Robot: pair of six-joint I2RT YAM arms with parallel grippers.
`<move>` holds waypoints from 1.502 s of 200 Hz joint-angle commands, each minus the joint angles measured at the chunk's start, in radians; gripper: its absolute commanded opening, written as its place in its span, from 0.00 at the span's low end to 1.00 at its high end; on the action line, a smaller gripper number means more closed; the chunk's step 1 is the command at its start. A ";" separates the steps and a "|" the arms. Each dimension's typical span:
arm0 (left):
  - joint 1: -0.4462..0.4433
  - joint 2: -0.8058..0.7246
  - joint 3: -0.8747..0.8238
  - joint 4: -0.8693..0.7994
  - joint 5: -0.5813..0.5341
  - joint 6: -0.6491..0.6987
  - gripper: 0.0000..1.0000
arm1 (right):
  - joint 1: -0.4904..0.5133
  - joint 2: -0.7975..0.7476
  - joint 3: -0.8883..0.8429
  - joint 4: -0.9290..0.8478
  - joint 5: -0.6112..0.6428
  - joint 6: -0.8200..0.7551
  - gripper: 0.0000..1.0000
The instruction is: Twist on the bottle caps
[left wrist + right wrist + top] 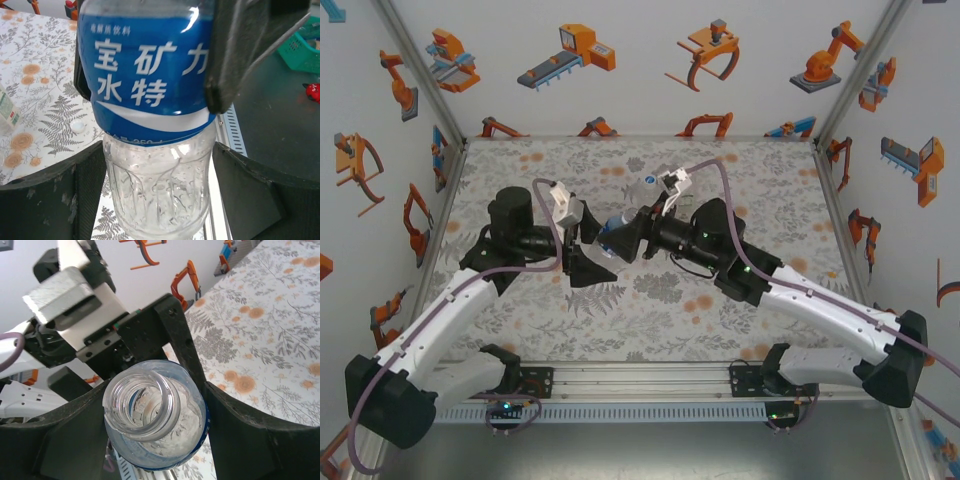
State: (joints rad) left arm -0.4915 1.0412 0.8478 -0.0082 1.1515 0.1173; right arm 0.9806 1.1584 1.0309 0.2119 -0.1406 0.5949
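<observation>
The blue-label bottle (150, 90) is cropped at the left wrist view's top and bottom (neck, base).

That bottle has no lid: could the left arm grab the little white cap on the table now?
Probably not yet: the left gripper is closing around the blue-labelled bottle, though the cap lies in the open.

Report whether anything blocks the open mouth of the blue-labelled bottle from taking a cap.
Nothing covers the mouth of the blue-labelled clear plastic bottle, but the right gripper grips it at the label with the wrist facing the opening, so that arm likely sits in a cap's path.
</observation>
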 commanded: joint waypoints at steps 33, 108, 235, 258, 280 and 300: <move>-0.008 -0.007 0.037 -0.025 0.011 0.033 0.74 | 0.030 0.006 0.038 0.046 0.020 0.021 0.25; -0.008 -0.011 0.045 -0.060 -0.013 0.056 0.67 | 0.050 0.018 0.040 0.067 0.042 0.024 0.25; 0.003 -0.018 0.060 -0.106 -0.079 0.072 0.40 | 0.049 -0.095 0.061 -0.125 0.175 -0.134 0.66; 0.012 -0.019 0.062 -0.105 -0.092 0.067 0.30 | 0.044 -0.140 0.063 -0.195 0.228 -0.180 0.67; 0.023 -0.020 0.062 -0.100 -0.096 0.058 0.21 | 0.023 -0.172 0.050 -0.258 0.281 -0.202 0.68; 0.036 -0.014 0.062 -0.088 -0.095 0.043 0.12 | -0.016 -0.204 0.012 -0.308 0.328 -0.194 0.67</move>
State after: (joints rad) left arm -0.4713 1.0370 0.8772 -0.1059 1.0550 0.1707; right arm 1.0042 0.9871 1.0641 0.0006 0.0929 0.4324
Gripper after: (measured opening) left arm 0.586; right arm 0.672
